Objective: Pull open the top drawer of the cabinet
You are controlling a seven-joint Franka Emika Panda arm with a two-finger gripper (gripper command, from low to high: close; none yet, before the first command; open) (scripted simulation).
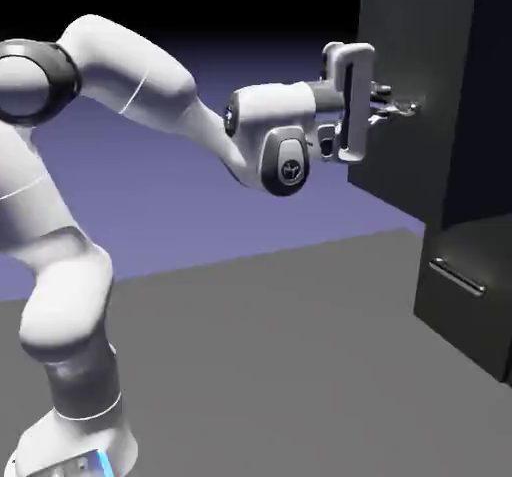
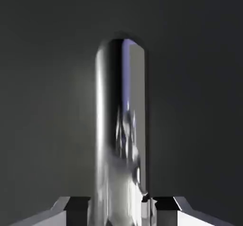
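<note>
- Gripper (image 2: 121, 211) — clenched on the handle (image 2: 121, 125) of the top drawer (image 1: 420, 65), bar between its fingertips.
- Step: pulling; drawer already stands out from the cabinet (image 1: 470, 295).
- Next: a straight pull back — grip kept firm.

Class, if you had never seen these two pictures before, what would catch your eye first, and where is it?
First, the big white arm sweeping from the exterior view's lower left to the tall dark cabinet on the right. Its gripper meets the top drawer's front. In the hand view, a shiny silvery bar handle fills the middle between the jaws.
</note>
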